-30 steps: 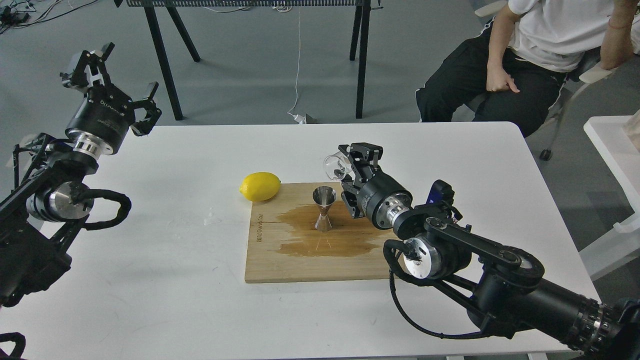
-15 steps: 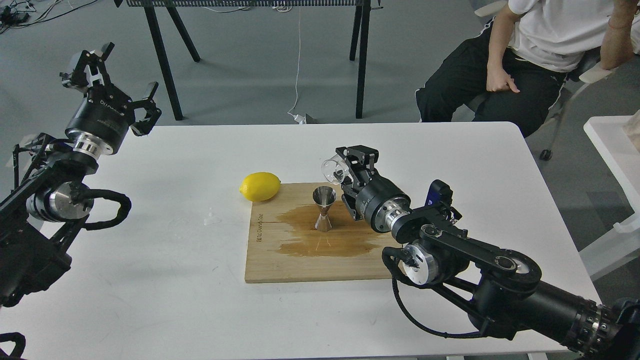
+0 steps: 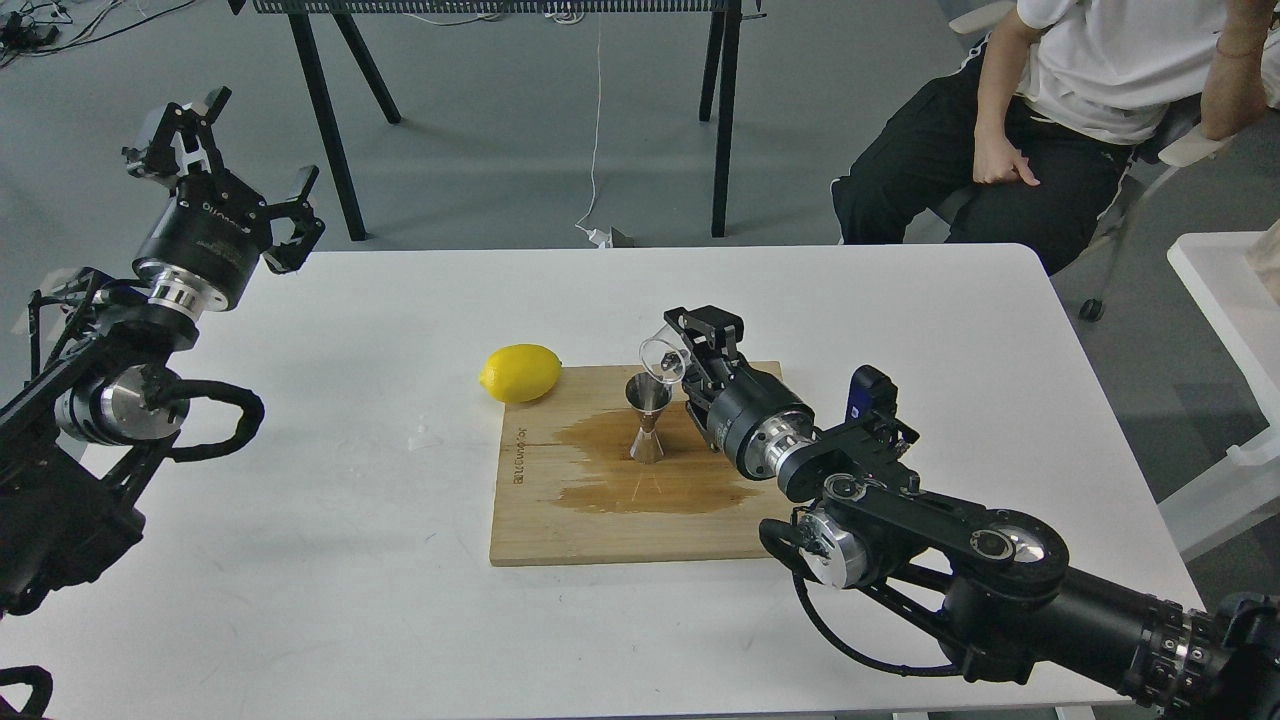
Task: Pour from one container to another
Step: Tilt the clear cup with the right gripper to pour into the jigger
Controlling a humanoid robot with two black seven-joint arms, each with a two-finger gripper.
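My right gripper [image 3: 690, 345] pinches the small clear glass cup [image 3: 663, 358] between its fingers and holds it tipped on its side, mouth toward the left, just above and to the right of the steel jigger's [image 3: 648, 417] open top. The jigger stands upright on the wooden cutting board [image 3: 560, 520], in the middle of a wide brown wet stain [image 3: 690, 485] soaked into the wood. A lemon [image 3: 520, 373] lies at the board's far left corner, touching its edge. My left gripper [image 3: 225, 150] hangs raised off the table's [image 3: 300, 560] far left corner, fingers spread wide and holding nothing. A seated person [image 3: 1050, 110] is beyond the table.
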